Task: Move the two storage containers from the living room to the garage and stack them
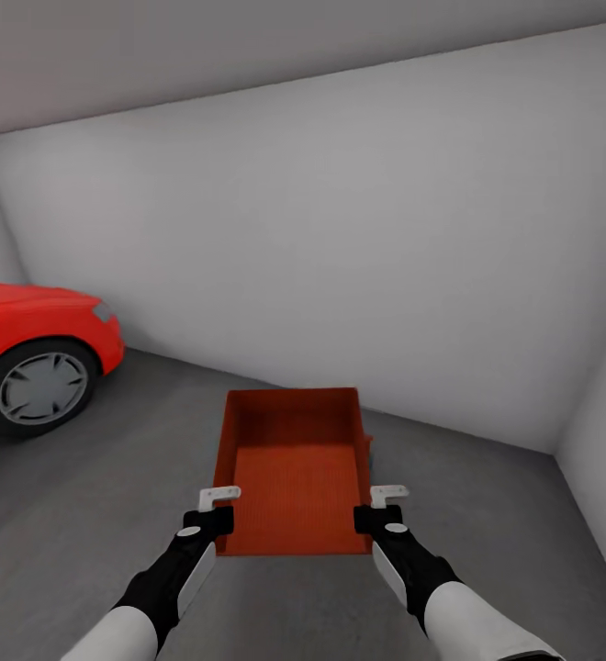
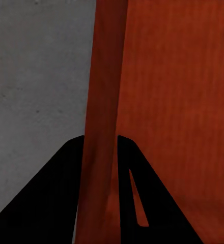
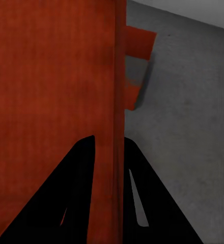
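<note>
While both arms reach forward from the robot, an orange-red storage container (image 1: pixel 292 468) hangs between them in the garage, its long axis running straight away from the robot toward the white wall (image 1: pixel 340 239); the left pincer (image 1: pixel 218 500) grips the near end of its left side wall and the right pincer (image 1: pixel 387 497) the near end of its right side wall, so neither arm is nearer than the other. From the left wrist, the dark fingers (image 2: pixel 56 198) straddle the container's wall (image 2: pixel 103 101), one outside over the grey floor (image 2: pixel 35 76), one inside over the ribbed bottom; the jaws stand only as wide as that wall and are closed on it. From the right wrist the same holds in mirror: fingers (image 3: pixel 66 193) either side of the wall (image 3: pixel 118 91), clamped on it.

Beyond that right wall, the right wrist picks up a second orange-red shape (image 3: pixel 138 61) lower down on the floor (image 3: pixel 183 127), offset a little to the right of the held container; the head camera catches a sliver of it (image 1: pixel 368 446) at the right edge. I judge this to be the other container, already set down, with the held one above and nearly over it; whether they touch I cannot tell. The coming move, as I judge it, turns on that small sideways offset: shift slightly right, turn clockwise to bring the long axes parallel, then lower. A red car (image 1: pixel 37 353) stands well off to the left.
</note>
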Robot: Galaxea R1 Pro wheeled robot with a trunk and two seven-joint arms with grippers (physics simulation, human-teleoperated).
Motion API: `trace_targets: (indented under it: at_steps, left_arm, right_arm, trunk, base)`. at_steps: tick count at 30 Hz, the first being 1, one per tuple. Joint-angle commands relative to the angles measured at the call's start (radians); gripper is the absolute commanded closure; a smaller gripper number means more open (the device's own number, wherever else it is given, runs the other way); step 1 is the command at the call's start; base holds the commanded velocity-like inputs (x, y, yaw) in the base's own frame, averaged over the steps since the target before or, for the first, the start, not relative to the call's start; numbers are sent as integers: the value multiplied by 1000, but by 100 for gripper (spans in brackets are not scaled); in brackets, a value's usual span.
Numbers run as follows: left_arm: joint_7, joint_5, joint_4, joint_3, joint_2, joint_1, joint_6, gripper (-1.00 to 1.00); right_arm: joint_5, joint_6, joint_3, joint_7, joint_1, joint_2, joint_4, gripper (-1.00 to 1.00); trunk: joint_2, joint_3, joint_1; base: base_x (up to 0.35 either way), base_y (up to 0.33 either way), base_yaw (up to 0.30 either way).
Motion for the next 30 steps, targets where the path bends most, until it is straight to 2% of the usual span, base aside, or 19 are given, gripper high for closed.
trace_targets:
  at_steps: [1,11,30]
  left_arm:
    - [13,38,-22,17,1,0,-40,100]
    - [13,38,-23,17,2,0,-40,100]
    - [13,38,-23,17,1,0,-40,100]
  right_arm:
    - [4,7,-17,-13,1,-1,0,100]
    - [4,7,-17,-13,1,0,0,100]
    - [3,7,-17,-13,1,0,0,100]
  trunk:
    - [-1,0,1]
    - [-1,3,1]
    - [-1,4,1]
  base:
    - [320,0,-282]
    - [321,0,-253]
    - [321,50,-12]
